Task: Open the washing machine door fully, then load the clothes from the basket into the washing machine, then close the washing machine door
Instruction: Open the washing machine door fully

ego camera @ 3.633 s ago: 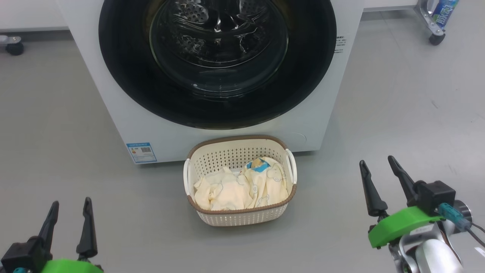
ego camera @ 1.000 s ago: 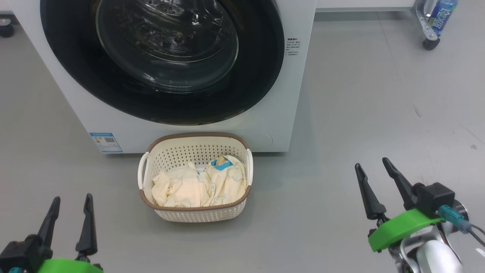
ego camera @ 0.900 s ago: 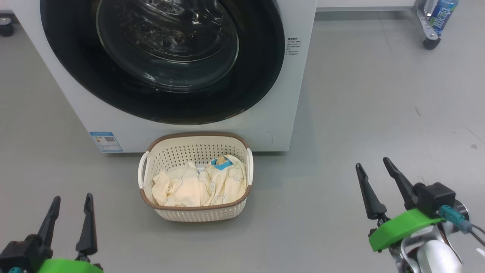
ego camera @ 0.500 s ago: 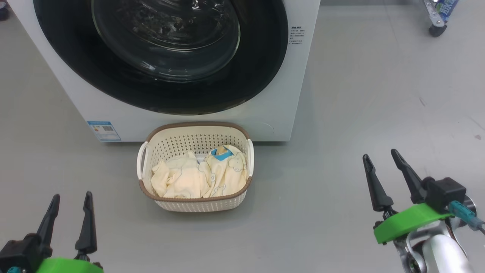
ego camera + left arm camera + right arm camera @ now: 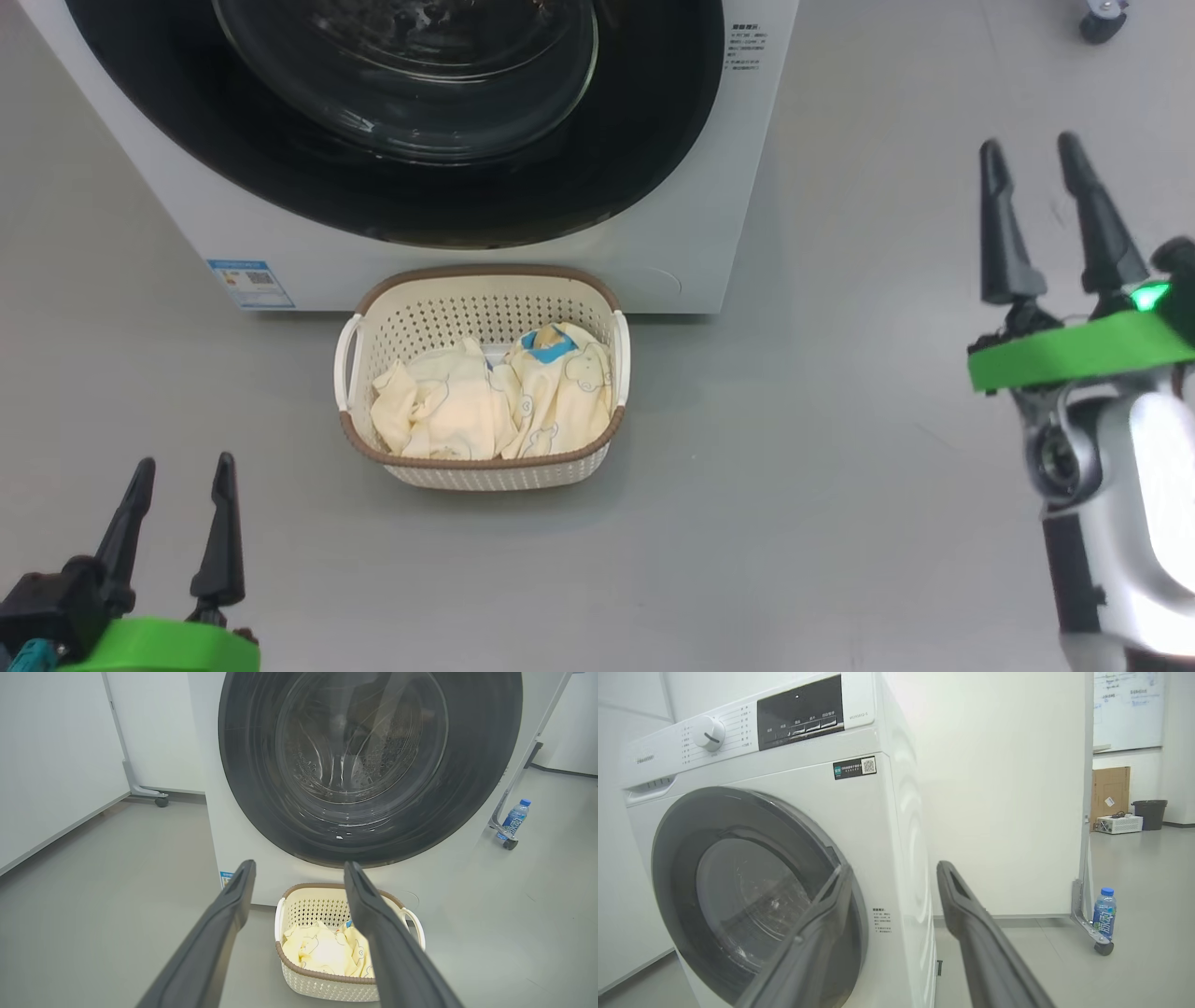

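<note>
The white washing machine (image 5: 653,252) stands ahead, its black-rimmed washing machine door (image 5: 392,187) shut flat against the front, also seen as the washing machine door (image 5: 752,896) in the right wrist view. On the floor before it sits the cream basket (image 5: 485,471) holding pale yellow clothes (image 5: 495,406). My left gripper (image 5: 182,467) is open, low at the left and well short of the basket (image 5: 327,984). My right gripper (image 5: 1025,149) is open and raised at the right, off the machine's right side.
Grey floor stretches to the right of the machine. A wheeled frame leg (image 5: 1087,928) with a blue-capped water bottle (image 5: 1102,914) stands at the far right. Another castor (image 5: 162,801) sits behind the machine's left side, by white wall panels.
My right gripper has risen and moved forward, now level with the machine's right side. The camera has tilted down, so the machine and basket sit slightly higher in view. The left gripper stays put.
</note>
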### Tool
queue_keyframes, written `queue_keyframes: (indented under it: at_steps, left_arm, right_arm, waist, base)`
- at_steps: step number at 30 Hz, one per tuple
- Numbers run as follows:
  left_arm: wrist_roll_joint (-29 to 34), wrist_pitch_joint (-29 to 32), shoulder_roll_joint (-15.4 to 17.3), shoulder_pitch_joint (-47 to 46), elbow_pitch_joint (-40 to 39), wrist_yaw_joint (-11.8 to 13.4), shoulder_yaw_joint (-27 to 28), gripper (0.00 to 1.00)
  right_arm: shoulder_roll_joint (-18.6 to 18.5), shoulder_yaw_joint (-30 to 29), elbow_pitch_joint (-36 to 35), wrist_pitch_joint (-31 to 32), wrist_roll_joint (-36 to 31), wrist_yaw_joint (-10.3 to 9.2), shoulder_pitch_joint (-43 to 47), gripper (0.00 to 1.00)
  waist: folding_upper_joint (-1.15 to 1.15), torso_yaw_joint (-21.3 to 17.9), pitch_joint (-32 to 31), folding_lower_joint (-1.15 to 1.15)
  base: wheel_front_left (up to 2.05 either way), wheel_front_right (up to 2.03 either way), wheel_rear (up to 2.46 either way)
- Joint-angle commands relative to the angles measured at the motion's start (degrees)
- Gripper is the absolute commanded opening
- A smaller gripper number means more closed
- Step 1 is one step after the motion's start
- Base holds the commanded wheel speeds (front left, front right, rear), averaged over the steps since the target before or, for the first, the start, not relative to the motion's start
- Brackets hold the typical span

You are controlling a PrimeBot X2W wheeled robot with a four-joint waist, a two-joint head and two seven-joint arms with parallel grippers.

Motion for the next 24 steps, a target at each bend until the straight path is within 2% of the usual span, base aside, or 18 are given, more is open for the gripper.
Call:
queue_keyframes:
  at_steps: [1, 7, 15, 21, 24]
  left_arm:
    - [-0.23, -0.81, 1.02, -2.94, -1.18, -0.24, 2.01, 1.0]
    - [-0.33, -0.81, 0.78, -4.63, -0.74, -0.94, 1.65, 1.0]
    - [-0.2, -0.81, 0.82, -6.96, 0.17, -1.8, 0.92, 1.0]
    - [-0.39, -0.81, 0.83, -9.01, 0.94, -2.21, 0.13, 1.0]
    - [-0.54, -0.81, 0.87, -10.39, 1.49, -2.36, -0.64, 1.0]
  right_arm:
    - [-0.41, 0.18, -1.96, -0.47, 0.83, -0.17, -5.09, 0.0]
    - [-0.41, -3.51, -0.04, -0.46, 5.65, -0.17, -14.08, 0.0]
    - [-0.41, -10.3, 5.46, -0.5, 19.83, -0.17, -24.28, 0.0]
    - [-0.41, -14.08, 13.99, -0.51, 31.88, -0.17, -29.78, 0.0]
    - [-0.41, -14.7, 20.9, -0.23, 40.13, -0.17, -33.29, 0.0]
  waist:
    - [0.0, 0.41, 0.49, 0.0]
    - [0.0, 1.77, 2.24, 0.0]
    - [0.0, 3.99, 4.95, 0.0]
    - [0.0, 5.61, 7.07, 0.0]
    - [0.0, 6.78, 8.5, 0.0]
  base:
    - [0.0, 0.0, 0.0]
    - [0.0, 0.0, 0.0]
    - [0.0, 0.0, 0.0]
    - [0.0, 0.0, 0.0]
    - [0.0, 0.0, 0.0]
